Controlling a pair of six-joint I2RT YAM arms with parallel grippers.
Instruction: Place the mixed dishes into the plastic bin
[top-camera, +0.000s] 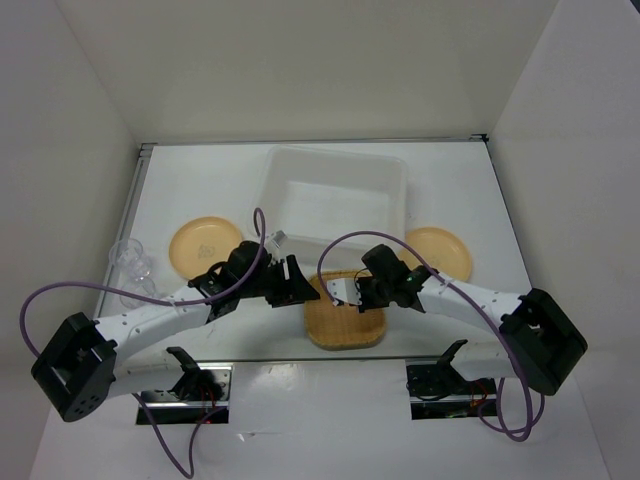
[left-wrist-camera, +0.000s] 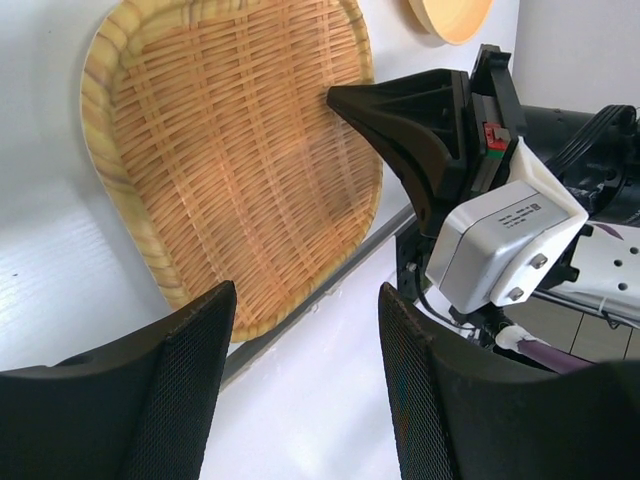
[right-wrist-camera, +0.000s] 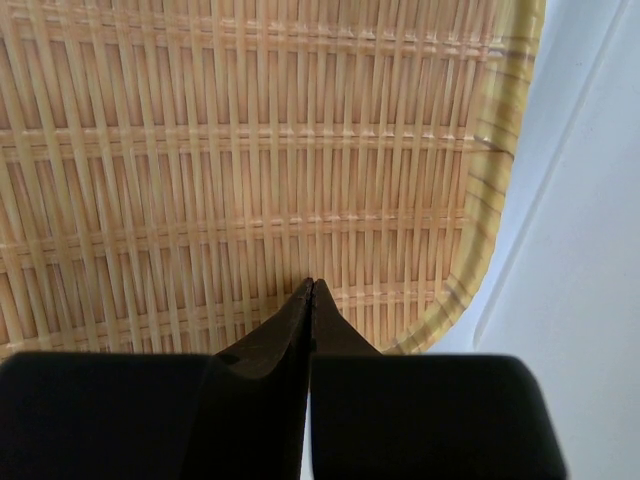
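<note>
Two arms meet in front of the plastic bin (top-camera: 335, 152), which stands at the far middle of the table (top-camera: 470, 190) as I watch from the remote station. Well to the bin's left and nearer the arm bases, the clear cups (top-camera: 133, 265) sit bunched together. They are so see-through against the white top that I cannot count them. Just off the bin's front left corner lies the left round plate (top-camera: 203, 247), its near edge covered by the left arm.

The left gripper (left-wrist-camera: 305, 385) hovers in front of the bin with its jaws spread wide and nothing between them. Its wrist camera looks past both fingers (left-wrist-camera: 180, 400) onto the woven plate (top-camera: 345, 328). That plate lies flat directly in front of the bin, apart from it, and the left gripper's tip covers part of its left edge in the overhead view.

The right gripper (right-wrist-camera: 311, 292) hangs over the weave close to the plate's rim, its jaws pressed together and holding nothing. Whether the tips touch the plate I cannot tell. Purple cables (top-camera: 262, 225) arch from both wrists up toward the bin's front wall. Off the bin's front right corner rests the right round plate (top-camera: 440, 250), lying flat. In the left wrist view it is cut off by the top edge.
</note>
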